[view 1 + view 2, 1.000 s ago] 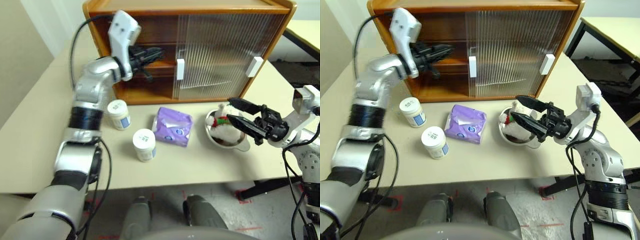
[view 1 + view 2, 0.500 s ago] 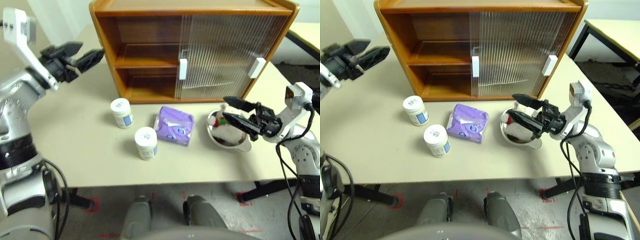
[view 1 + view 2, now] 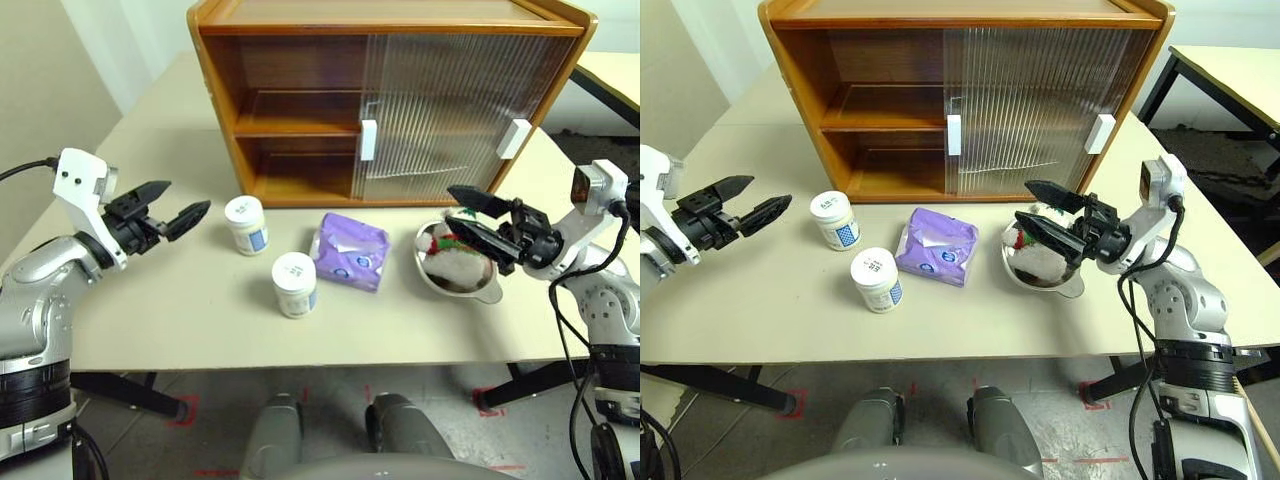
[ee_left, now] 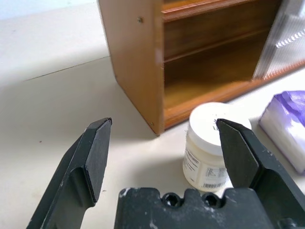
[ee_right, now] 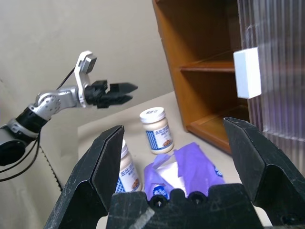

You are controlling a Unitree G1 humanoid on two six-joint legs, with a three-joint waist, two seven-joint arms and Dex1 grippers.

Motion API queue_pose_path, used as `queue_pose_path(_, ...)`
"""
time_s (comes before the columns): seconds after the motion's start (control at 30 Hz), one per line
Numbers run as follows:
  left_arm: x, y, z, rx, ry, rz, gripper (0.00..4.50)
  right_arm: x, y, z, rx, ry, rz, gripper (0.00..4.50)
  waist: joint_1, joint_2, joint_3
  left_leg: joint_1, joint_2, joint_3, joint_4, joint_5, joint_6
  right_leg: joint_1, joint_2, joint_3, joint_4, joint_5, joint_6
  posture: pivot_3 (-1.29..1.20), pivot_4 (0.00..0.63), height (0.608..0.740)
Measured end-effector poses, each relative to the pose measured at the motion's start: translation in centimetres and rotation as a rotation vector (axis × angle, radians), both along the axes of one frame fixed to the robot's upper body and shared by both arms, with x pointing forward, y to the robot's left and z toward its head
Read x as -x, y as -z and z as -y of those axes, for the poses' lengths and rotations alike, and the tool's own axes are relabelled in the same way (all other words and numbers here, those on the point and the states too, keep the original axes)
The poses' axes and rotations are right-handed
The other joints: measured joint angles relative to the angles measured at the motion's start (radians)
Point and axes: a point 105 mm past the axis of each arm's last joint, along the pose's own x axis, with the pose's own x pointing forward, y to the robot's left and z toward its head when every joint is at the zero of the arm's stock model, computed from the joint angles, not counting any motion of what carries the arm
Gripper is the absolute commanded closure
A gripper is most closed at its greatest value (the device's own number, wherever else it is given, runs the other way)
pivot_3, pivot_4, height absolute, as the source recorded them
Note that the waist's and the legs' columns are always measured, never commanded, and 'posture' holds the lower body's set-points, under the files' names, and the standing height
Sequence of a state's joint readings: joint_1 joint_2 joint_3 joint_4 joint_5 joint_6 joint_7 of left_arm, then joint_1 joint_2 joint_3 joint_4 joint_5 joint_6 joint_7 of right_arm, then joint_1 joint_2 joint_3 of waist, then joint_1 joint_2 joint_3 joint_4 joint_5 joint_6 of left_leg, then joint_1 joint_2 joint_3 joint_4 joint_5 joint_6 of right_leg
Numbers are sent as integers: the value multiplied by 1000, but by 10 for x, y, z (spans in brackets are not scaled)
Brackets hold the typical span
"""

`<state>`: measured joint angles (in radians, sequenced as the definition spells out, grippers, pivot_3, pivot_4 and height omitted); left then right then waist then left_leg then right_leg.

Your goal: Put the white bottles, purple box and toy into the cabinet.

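Beige table [image 3: 180, 300]: two white bottles [image 3: 294, 285], blue-white labels, writing unreadable

At the top centre of the head view stands the cabinet [image 3: 400, 100], orange-brown wood, its left half open on two bare shelves, its right half behind ribbed translucent doors. Below it, left of centre, two white bottles stand upright, one [image 3: 245, 224] near the cabinet's base, the other [image 3: 295, 285] lower. The purple box [image 3: 348, 251] lies just right of them. Right of centre the toy [image 3: 455, 258] sits in a metal dish [image 3: 440, 282].
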<state>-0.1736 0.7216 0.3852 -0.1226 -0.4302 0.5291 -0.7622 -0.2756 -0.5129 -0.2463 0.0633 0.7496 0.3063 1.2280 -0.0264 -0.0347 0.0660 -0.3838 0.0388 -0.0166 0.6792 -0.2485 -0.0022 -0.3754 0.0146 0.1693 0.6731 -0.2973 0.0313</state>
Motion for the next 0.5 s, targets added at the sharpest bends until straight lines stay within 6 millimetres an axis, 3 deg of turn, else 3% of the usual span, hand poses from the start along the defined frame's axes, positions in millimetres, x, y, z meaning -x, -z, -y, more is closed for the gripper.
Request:
queue_pose_path(0.3, 15, 25, -8, 4, 0, -68, 32, 2, 9, 2, -9, 16, -32, 0, 5, 0, 0, -1, 3, 1, -1, 0, 0, -2, 1, 0, 0, -3, -3, 145, 0, 740)
queue_pose_path(0.5, 16, 43, 8, 0, 55, -86, 32, 1, 8, -1, -8, 8, -26, 0, 17, 0, 0, -1, 4, 2, -1, 0, 0, -2, 2, -1, 0, -3, -3, 150, 0, 740)
